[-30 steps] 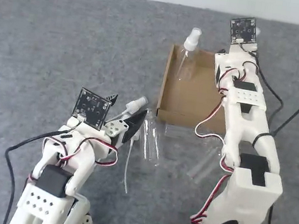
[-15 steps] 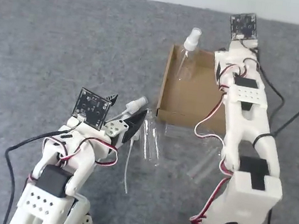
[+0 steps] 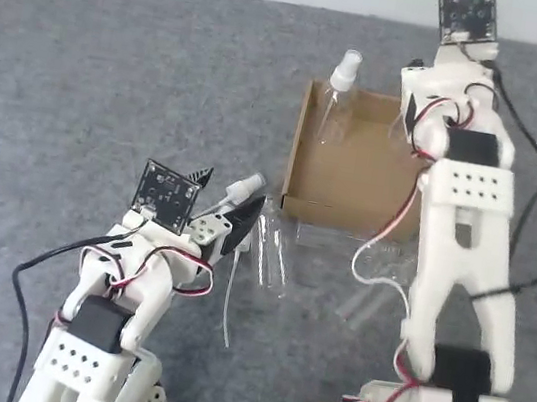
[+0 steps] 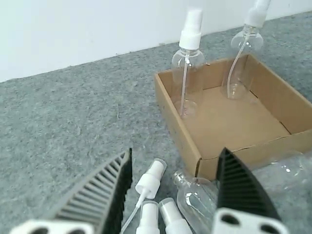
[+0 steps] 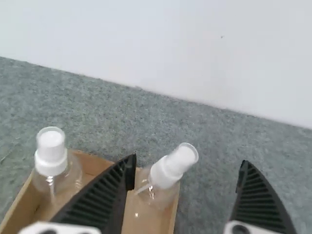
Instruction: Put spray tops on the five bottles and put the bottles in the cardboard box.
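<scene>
The cardboard box [image 3: 353, 173] lies at the far middle of the table. Two clear bottles with white spray tops stand in it, one [image 4: 187, 73] at its far left corner and one [image 4: 243, 63] further right. My right gripper [image 5: 186, 162] is open above the box's far edge, its fingers either side of the tilted spray top of the right bottle [image 5: 165, 180]. My left gripper [image 4: 176, 153] is open low over several loose spray tops [image 4: 151, 178] and a lying bottle without a top [image 4: 195, 197], just in front of the box.
More clear bottles without tops [image 3: 365, 296] lie on the grey carpet in front of the box, partly under the right arm [image 3: 464, 180]. A spray top's long tube [image 3: 230, 302] stretches toward the left arm's base. The carpet's left half is bare.
The right arm has risen and drawn back toward the far edge of the box. The left arm and the things near it have stayed put.
</scene>
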